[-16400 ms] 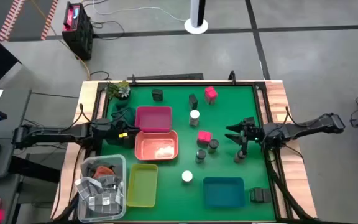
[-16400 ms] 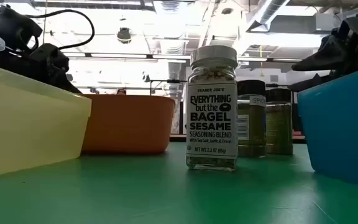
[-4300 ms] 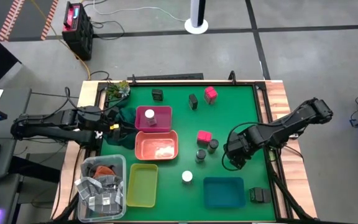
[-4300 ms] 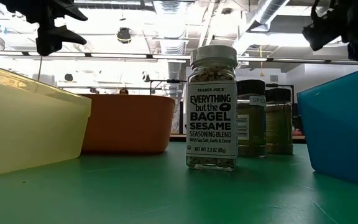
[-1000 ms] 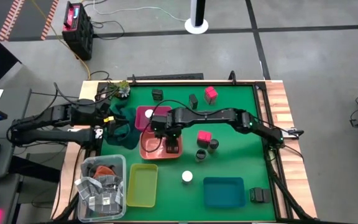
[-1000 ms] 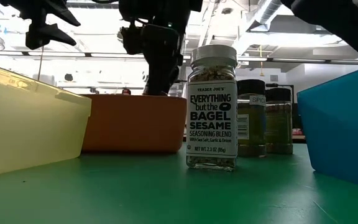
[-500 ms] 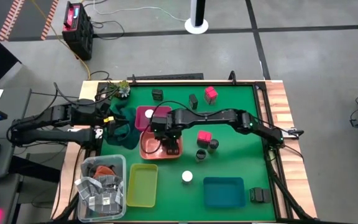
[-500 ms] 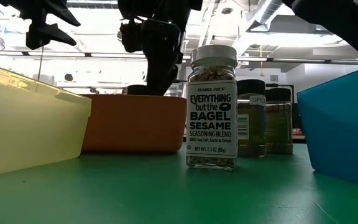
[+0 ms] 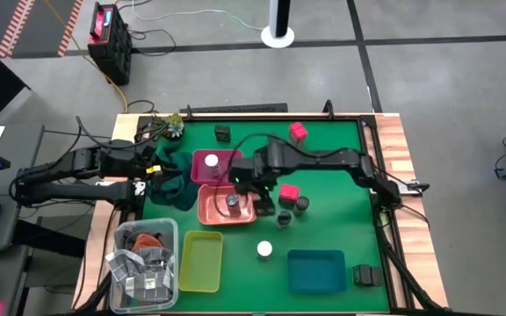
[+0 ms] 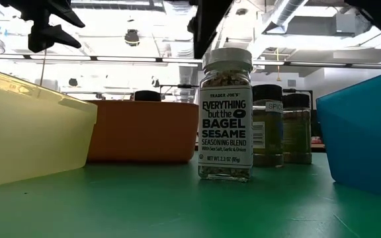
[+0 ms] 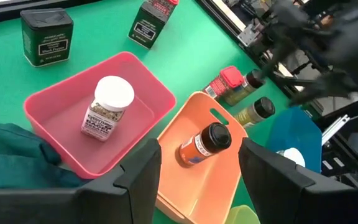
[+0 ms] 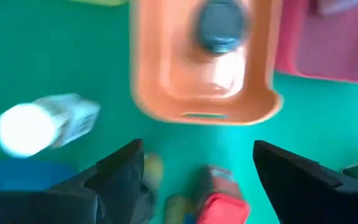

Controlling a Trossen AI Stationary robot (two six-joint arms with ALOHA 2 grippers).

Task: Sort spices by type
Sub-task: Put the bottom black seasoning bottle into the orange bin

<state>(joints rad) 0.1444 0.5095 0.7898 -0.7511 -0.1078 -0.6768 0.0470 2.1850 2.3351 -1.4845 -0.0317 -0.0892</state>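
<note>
A grey-lidded jar stands upright on the floor of the orange tray. My right gripper hangs open above the tray's right rim, apart from the jar, with nothing between its fingers. A white-capped jar stands in the pink tray. On the mat stand two grey-lidded jars, a white-capped jar, pink boxes and dark boxes. My left gripper waits open over a dark green cloth at the left.
A yellow tray and a clear bin of grey packets sit at the near left, a blue tray at the near right. A small plant stands at the far left corner. Wooden rails edge the green mat.
My right gripper has opened and let go of the grey-lidded jar, then risen and drawn back toward the table's right. The jar stays standing in the orange tray.
</note>
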